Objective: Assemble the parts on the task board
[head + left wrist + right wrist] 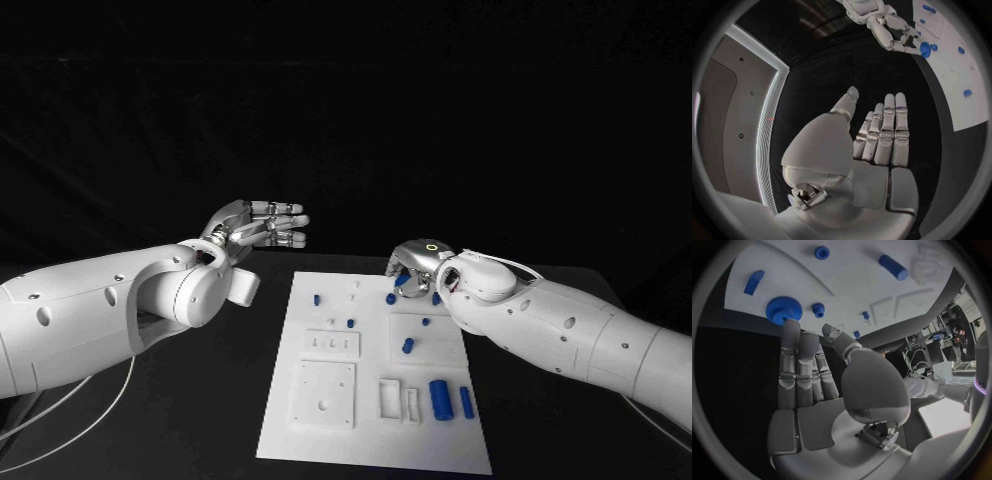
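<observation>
The left hand (263, 226) is raised above the black table (173, 420), left of and beyond the task board's (375, 440) far left corner; its fingers (891, 130) are extended, held side by side, and grip nothing. The right hand (423, 264) is positioned over the board's far right area, palm toward the board, fingers (795, 360) bent downward. One fingertip touches a large blue gear (783, 309); no grasp is evident. Further blue parts (440, 393) lie across the white board.

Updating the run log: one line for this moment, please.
left hand: open, off board | right hand: fingertip on blue gear | task board: parts unassembled
</observation>
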Robot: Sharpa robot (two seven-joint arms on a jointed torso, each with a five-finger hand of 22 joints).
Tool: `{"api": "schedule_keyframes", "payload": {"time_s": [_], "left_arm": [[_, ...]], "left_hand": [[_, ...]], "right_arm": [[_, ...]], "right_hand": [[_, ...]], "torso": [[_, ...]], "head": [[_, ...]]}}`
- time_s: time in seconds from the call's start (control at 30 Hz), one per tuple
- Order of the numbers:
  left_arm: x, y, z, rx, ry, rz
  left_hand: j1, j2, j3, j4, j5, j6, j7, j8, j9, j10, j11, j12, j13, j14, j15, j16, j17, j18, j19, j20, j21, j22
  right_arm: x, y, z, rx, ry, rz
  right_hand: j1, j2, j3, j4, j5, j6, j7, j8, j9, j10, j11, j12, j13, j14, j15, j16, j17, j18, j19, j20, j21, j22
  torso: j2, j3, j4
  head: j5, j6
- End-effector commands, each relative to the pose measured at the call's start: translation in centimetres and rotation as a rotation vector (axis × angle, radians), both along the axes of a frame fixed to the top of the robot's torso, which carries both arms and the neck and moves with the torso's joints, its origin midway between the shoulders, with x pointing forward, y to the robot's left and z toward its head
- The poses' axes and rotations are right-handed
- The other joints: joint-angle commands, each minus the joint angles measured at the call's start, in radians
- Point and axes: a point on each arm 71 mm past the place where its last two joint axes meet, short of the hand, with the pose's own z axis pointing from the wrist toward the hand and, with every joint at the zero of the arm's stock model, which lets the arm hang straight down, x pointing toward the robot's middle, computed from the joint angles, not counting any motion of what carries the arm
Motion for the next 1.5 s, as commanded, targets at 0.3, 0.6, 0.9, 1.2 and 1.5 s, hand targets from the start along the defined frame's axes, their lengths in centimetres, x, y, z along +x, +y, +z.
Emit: {"api": "schedule_keyframes", "payload": {"time_s": [0.3, 0.6, 0.9, 1.2, 1.5], "left_arm": [[0.0, -0.6, 0.3, 0.005, -0.001, -0.023], [-0.1, -0.7, 0.3, 0.004, -0.002, -0.027], [-0.1, -0.7, 0.3, 0.004, -0.002, -0.027], [0.0, -0.7, 0.3, 0.005, -0.002, -0.026], [0.0, -0.7, 0.3, 0.005, -0.002, -0.026]], "left_hand": [[-0.005, -0.003, 0.002, 0.008, -0.005, 0.0, 0.001, 0.002, 0.001, -0.01, -0.001, -0.001, 0.0, 0.0, 0.004, -0.002, 0.0, 0.0, -0.007, -0.001, 0.005, -0.003], [-0.005, -0.003, 0.002, 0.008, -0.005, 0.0, 0.001, 0.002, 0.001, -0.01, -0.001, -0.001, 0.0, 0.0, 0.004, -0.002, 0.0, 0.0, -0.007, -0.001, 0.005, -0.003], [-0.005, -0.003, 0.002, 0.008, -0.005, 0.0, 0.001, 0.002, 0.001, -0.01, -0.001, -0.001, 0.0, 0.0, 0.004, -0.002, 0.0, 0.0, -0.007, -0.001, 0.005, -0.003], [-0.005, -0.003, 0.002, 0.008, -0.005, 0.0, 0.001, 0.002, 0.001, -0.01, -0.001, -0.001, 0.0, 0.0, 0.004, -0.002, 0.0, 0.0, -0.007, -0.001, 0.005, -0.003], [-0.005, -0.003, 0.002, 0.008, -0.005, 0.0, 0.001, 0.002, 0.001, -0.01, -0.001, -0.001, 0.0, 0.0, 0.004, -0.002, 0.0, 0.0, -0.007, -0.001, 0.005, -0.003]], "right_arm": [[-0.3, 0.5, -0.6, -0.052, 0.015, 0.012], [-0.3, 0.6, -1.3, -0.061, 0.03, 0.011], [-0.4, 0.7, -1.9, -0.074, 0.045, 0.014], [-0.5, 0.7, -2.1, -0.081, 0.045, 0.014], [-0.5, 0.7, -2.0, -0.075, 0.028, 0.012]], "right_hand": [[-0.007, -0.004, 0.017, 0.0, -0.003, 0.007, 0.0, 0.005, 0.001, 0.01, -0.002, 0.004, 0.001, -0.009, -0.001, 0.018, -0.017, -0.008, 0.018, -0.002, -0.036, 0.07], [-0.011, -0.001, 0.03, -0.001, -0.004, 0.015, -0.002, 0.005, 0.002, 0.021, -0.005, 0.004, 0.001, -0.009, -0.002, 0.026, -0.023, -0.01, 0.03, -0.004, -0.071, 0.13], [-0.015, 0.002, 0.05, -0.001, -0.006, 0.031, -0.004, 0.005, 0.002, 0.04, -0.01, 0.004, 0.001, -0.01, -0.005, 0.029, -0.024, -0.011, 0.032, -0.006, -0.083, 0.169], [-0.021, 0.01, 0.069, 0.001, -0.016, 0.055, -0.007, 0.005, 0.003, 0.069, -0.018, 0.004, 0.001, -0.01, -0.01, 0.031, -0.023, -0.012, 0.035, -0.011, -0.088, 0.208], [-0.02, 0.034, 0.093, 0.009, -0.062, 0.097, -0.019, 0.007, 0.008, 0.118, -0.034, 0.005, 0.003, -0.01, -0.021, 0.033, -0.022, -0.016, 0.039, -0.02, -0.089, 0.242]], "torso": [[0.015, -0.0016, 0.0034], [0.021, -0.0047, 0.0051], [0.026, -0.0063, 0.0018], [0.03, -0.0089, 0.0023], [0.033, -0.0107, 0.0029]], "head": [[-0.004, 0.005], [-0.003, 0.003], [-0.001, -0.001], [-0.003, -0.001], [-0.004, 0.001]]}}
